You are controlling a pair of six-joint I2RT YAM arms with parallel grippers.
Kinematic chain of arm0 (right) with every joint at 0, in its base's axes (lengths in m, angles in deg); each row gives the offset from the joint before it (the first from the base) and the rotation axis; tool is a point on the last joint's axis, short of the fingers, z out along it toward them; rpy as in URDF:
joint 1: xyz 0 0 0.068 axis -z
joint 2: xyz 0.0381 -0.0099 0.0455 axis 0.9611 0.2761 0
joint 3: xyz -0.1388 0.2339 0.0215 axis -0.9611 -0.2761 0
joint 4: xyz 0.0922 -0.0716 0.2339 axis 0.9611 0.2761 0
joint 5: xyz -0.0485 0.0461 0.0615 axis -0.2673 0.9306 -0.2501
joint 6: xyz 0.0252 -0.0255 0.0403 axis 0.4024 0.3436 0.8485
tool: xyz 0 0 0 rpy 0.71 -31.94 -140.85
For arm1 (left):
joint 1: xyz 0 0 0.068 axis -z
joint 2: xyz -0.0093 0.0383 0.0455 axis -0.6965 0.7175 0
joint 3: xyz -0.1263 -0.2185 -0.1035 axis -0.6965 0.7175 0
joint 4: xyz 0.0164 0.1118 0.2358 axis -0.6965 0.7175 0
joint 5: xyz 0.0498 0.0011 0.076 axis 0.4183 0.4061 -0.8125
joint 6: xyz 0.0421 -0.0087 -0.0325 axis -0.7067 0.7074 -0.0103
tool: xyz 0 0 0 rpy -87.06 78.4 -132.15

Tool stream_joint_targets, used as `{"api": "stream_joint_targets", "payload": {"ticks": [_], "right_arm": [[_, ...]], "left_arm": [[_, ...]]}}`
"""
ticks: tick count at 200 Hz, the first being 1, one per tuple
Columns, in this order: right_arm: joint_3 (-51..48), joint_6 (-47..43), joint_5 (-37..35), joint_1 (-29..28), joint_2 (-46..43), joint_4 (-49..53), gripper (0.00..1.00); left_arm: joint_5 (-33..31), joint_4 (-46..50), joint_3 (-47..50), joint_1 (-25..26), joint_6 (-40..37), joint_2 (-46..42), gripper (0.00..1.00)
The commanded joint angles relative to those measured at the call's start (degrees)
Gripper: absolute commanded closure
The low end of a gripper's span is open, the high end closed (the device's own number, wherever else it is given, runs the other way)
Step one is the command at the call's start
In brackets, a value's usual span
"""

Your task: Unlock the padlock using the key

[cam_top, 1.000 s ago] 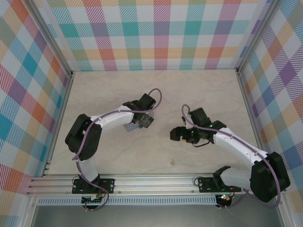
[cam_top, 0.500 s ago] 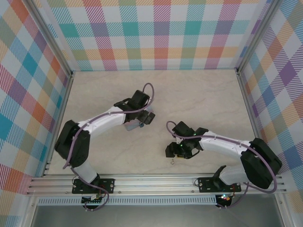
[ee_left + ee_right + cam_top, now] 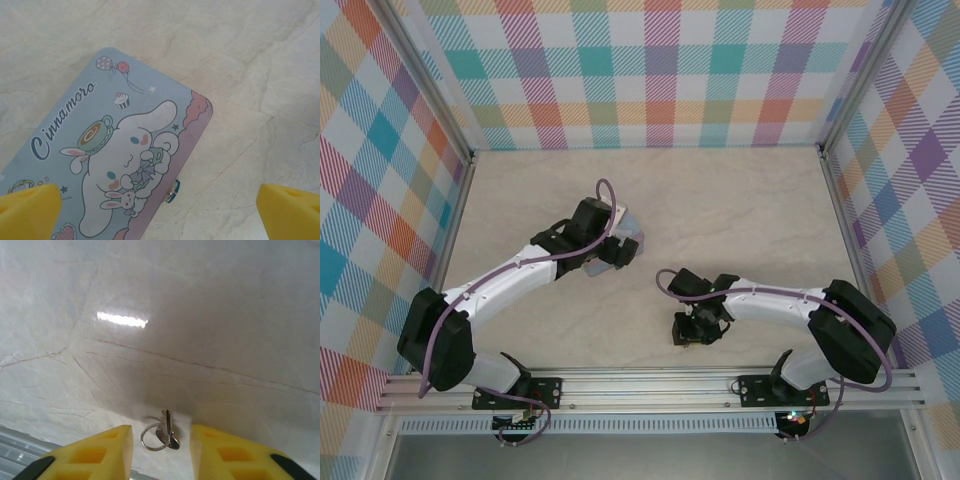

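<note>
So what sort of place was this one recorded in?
Probably a purpose-built robot test cell, not a home or workshop. Plaid-printed walls box in a marble-look tabletop, and the left arm and right arm are mounted on an aluminium rail at the near edge.

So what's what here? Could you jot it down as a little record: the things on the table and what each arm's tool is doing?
table: pale marbled surface
tin: pastel-blue, cartoon-printed, lying flat
padlock: tiny, teal, at the tin's side edge; too small to tell whether it is locked
key: small, silvery, on a ring, flat on the table
left tool: wide open above the tin, holding nothing
right tool: one finger on either side of the key, not touching it
</note>
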Motion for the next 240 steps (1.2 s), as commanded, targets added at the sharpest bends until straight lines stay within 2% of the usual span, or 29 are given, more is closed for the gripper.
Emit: {"api": "stream_joint_targets", "payload": {"ticks": [1,54,125,240], "right_arm": [[0.8,1.4,-0.7,-0.7,0.3,1.9,0.68],[0.1,2.1,-0.8,-1.3,0.0,1.9,0.72],[-1.3,3.4,-3.3,-1.4,-4.1,2.9,0.68],[-0.5,2.2,-4.2,-1.4,-1.1,2.4,0.77]], "left_arm": [[-0.1,-1.2,0.6,-0.6,1.1,-1.9,0.0],[-0.1,-1.1,0.5,-0.6,1.3,-1.8,0.0],[0.0,-1.1,0.1,-0.6,1.4,-1.2,0.0],[-0.3,-0.2,-0.3,-0.7,1.5,-1.0,0.0]]}}
